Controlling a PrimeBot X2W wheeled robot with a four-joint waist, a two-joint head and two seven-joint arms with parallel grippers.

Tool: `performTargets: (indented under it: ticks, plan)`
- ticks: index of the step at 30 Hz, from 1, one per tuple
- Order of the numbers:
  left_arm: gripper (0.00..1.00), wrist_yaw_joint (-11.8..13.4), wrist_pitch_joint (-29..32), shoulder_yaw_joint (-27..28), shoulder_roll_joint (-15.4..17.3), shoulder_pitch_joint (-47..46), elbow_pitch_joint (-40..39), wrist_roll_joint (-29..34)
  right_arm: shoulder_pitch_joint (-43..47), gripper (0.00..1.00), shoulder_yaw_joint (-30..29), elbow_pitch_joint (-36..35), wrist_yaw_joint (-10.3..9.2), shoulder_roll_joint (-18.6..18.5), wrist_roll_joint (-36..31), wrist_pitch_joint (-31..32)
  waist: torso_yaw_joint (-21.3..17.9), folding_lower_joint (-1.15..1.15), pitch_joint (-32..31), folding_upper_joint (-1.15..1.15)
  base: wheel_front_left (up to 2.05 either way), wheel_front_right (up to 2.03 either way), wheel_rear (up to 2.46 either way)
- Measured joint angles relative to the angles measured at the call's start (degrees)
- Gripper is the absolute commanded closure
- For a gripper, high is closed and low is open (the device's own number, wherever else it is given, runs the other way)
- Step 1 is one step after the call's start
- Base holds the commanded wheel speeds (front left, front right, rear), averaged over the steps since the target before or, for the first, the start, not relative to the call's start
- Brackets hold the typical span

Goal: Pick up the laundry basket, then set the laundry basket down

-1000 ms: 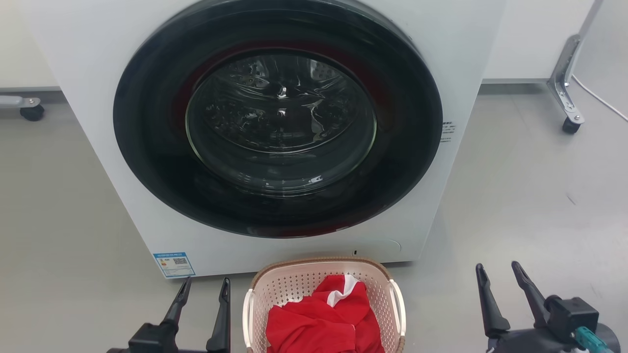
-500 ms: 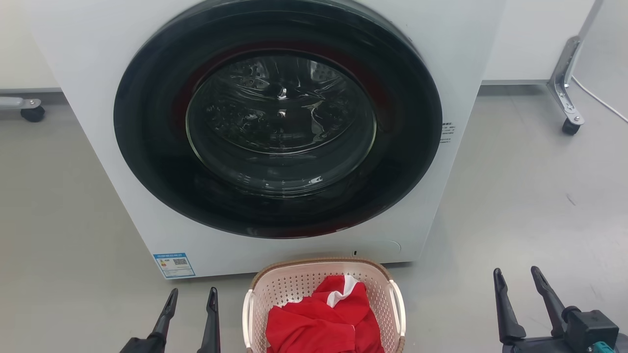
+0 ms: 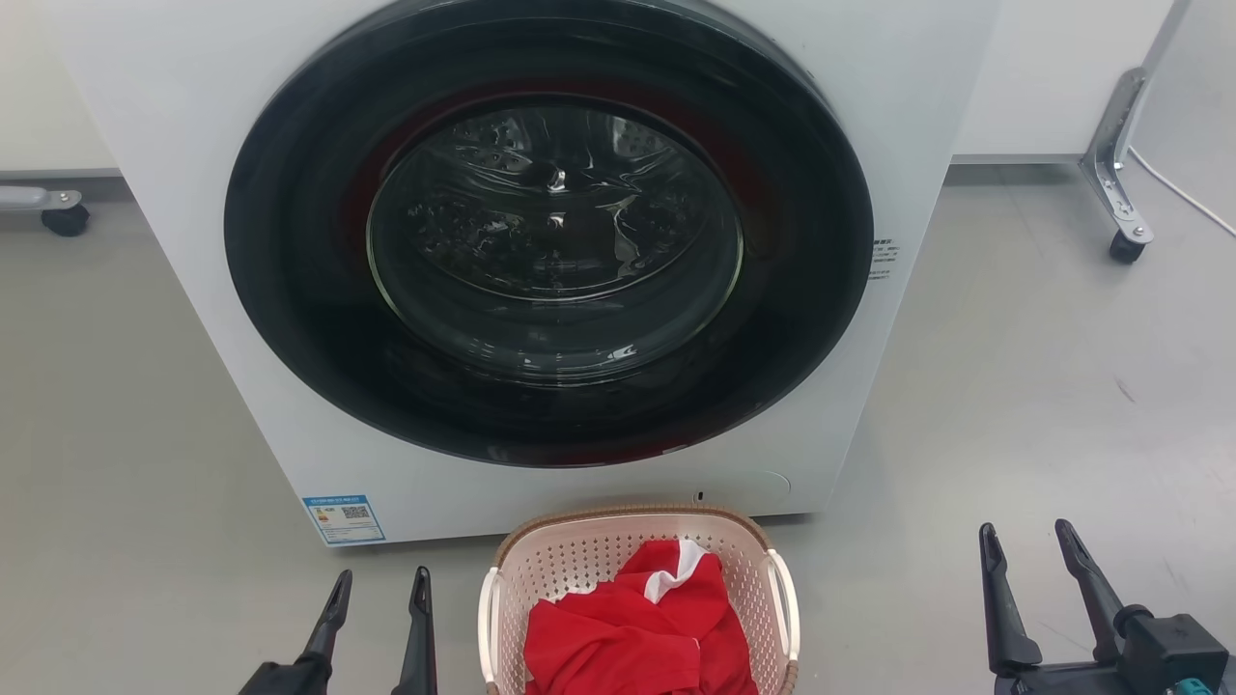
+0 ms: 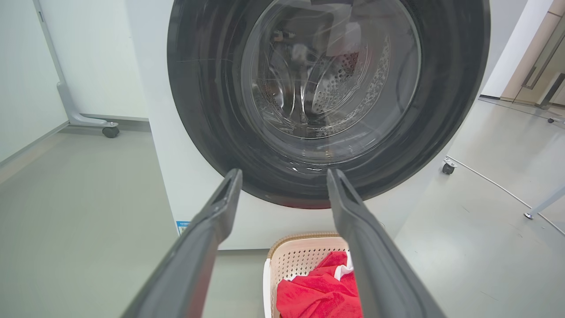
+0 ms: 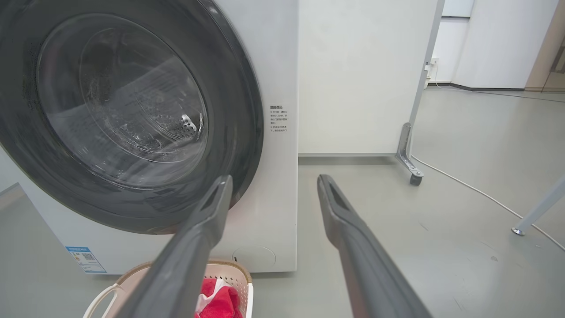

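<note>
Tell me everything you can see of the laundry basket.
The laundry basket is a rounded-rectangular tub of pale pink-cream plastic, walls perforated with holes, with a brown woven-look rim and a white handle on each side. It stands upright on the floor in front of the washing machine, its near end cut off in the head view. Crumpled red cloth with a white patch lies inside. The left gripper and right gripper flank it, open, apart from it.

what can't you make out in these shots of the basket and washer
Near end of the laundry basket: cut off by the head view's bottom edge.
Basket floor: under the red cloth, head view.
Print on the blue sticker: too small to read, head view.
Basket's right side, left wrist view: behind a finger of the left tool.
</note>
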Motion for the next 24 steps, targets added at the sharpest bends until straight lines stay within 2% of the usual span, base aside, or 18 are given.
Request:
performTargets:
  ticks: [5, 6, 17, 24]
  plan:
    - [0.00, 0.0, 0.8, 0.6, -0.2, 0.0, -0.3, 0.4, 0.3, 0.00, -0.5, -0.6, 0.00, 0.2, -0.6, 0.1, 0.0, 0.00, 0.0, 0.00, 0.00, 0.00, 0.00]
    - [1.00, 0.0, 0.9, 0.6, -0.2, 0.0, -0.3, 0.5, 0.3, 1.00, -0.6, -0.7, 0.00, 0.3, -0.6, 0.4, 0.0, 0.00, 0.0, 0.00, 0.00, 0.00, 0.00]
    - [1.00, -0.7, 1.9, 1.5, -0.6, 0.9, 2.1, -2.0, 1.9, 1.00, -1.5, 1.8, 0.69, 2.0, 2.2, 1.6, 0.0, 0.00, 0.1, 0.00, 0.00, 0.00, 0.00]
    - [1.00, -1.7, 3.4, 3.0, -0.9, 0.7, 2.6, -8.2, 1.6, 1.00, -3.0, 2.4, 1.69, 2.9, 8.1, 3.1, 0.0, 0.00, 0.2, 0.00, 0.00, 0.00, 0.00]
